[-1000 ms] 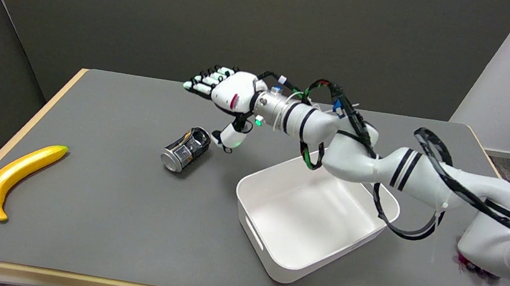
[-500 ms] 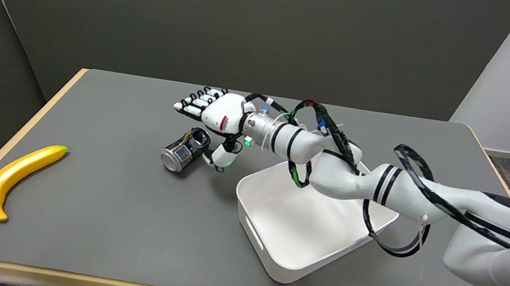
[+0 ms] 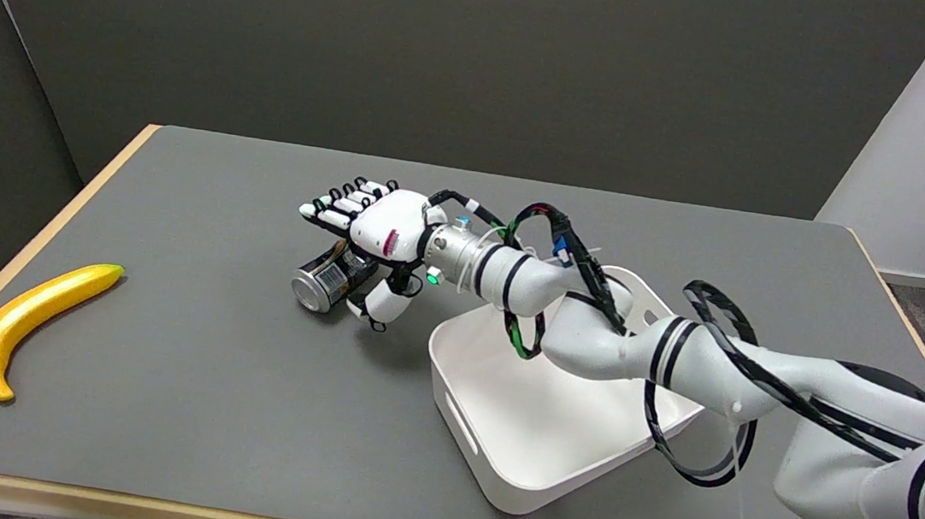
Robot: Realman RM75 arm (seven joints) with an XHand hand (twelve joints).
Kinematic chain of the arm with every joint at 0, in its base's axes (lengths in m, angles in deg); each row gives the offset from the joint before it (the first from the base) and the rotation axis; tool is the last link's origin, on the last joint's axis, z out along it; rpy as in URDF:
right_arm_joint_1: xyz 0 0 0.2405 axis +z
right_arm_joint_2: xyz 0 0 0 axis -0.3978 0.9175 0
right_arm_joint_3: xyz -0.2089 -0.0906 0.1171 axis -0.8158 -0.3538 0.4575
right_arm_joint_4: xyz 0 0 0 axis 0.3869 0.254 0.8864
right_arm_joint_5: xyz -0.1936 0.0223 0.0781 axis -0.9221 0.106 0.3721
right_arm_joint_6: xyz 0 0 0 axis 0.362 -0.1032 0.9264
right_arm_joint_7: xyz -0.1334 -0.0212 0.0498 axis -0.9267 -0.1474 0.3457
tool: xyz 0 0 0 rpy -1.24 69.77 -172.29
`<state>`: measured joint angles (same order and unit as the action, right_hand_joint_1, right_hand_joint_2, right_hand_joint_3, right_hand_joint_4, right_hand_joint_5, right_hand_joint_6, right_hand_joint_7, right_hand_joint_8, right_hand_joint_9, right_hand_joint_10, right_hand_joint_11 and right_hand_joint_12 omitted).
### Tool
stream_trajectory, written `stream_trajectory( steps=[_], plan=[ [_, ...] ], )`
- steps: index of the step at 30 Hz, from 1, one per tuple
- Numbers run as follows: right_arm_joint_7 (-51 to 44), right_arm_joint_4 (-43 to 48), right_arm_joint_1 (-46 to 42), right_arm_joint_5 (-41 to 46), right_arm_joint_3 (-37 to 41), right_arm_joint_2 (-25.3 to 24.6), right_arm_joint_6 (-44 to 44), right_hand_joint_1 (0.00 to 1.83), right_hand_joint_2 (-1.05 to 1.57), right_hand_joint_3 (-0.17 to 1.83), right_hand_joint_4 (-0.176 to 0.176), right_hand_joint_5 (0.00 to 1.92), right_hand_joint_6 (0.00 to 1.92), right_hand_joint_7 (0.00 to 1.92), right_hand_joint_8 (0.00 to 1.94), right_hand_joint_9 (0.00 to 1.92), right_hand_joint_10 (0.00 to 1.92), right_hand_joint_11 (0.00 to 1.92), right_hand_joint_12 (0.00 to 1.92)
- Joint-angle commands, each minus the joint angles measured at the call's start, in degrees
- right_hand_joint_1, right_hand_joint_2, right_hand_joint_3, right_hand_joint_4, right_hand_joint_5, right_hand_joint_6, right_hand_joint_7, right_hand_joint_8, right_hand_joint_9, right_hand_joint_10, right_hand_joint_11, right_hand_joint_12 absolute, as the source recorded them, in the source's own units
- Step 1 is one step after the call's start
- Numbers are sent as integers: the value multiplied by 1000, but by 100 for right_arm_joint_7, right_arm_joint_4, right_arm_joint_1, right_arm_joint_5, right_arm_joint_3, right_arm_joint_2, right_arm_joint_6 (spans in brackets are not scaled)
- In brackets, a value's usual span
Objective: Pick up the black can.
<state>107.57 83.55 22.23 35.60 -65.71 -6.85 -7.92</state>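
The black can (image 3: pixel 323 279) lies on its side on the grey table (image 3: pixel 185 368), its silver end facing the near left. My right hand (image 3: pixel 367 228) hovers over the can's far end with the fingers (image 3: pixel 339 205) stretched out flat above it. The thumb (image 3: pixel 380 302) hangs down beside the can on its near right side. The palm covers the can's far part, and whether the hand touches the can I cannot tell. Nothing is gripped.
A white bin (image 3: pixel 550 406) stands just right of the can, under my forearm. A yellow banana (image 3: pixel 26 321) lies near the table's left edge.
My right hand has come down and moved to the left, from above and behind the can to right over it. The can has stayed in place.
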Motion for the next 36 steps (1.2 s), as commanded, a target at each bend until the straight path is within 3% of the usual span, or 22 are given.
stream_trajectory(
  steps=[1, 18, 23, 25, 27, 29, 31, 36],
  plan=[
    [78, -895, -82, 243, 12, -455, 565, 632, 611, 977, 37, -1, -1, 36, 168, 46, 527, -1, 813],
    [82, -1015, -224, 243, 76, -520, 626, 720, 650, 1016, 27, -1, 50, 40, 182, 29, 560, 0, 799],
    [42, -979, -252, 243, 103, -520, 641, 721, 691, 951, 33, 9, 188, 110, 245, 117, 536, -1, 852],
    [34, -979, -252, 243, 119, -520, 645, 726, 666, 1011, 36, 45, 195, 113, 305, 122, 587, -1, 883],
    [34, -979, -252, 243, 123, -520, 661, 736, 692, 1015, 41, 75, 317, 161, 305, 154, 600, -1, 896],
    [34, -979, -255, 243, 127, -520, 669, 762, 726, 941, 45, 110, 322, 211, 261, 186, 581, -1, 899],
    [34, -979, -267, 243, 147, -528, 685, 739, 725, 1023, 47, 161, 435, 256, 360, 230, 649, -1, 931],
    [13, -1007, -316, 215, 262, -512, 689, 770, 796, 959, 62, 251, 893, 410, 513, 341, 739, 47, 979]
  ],
)
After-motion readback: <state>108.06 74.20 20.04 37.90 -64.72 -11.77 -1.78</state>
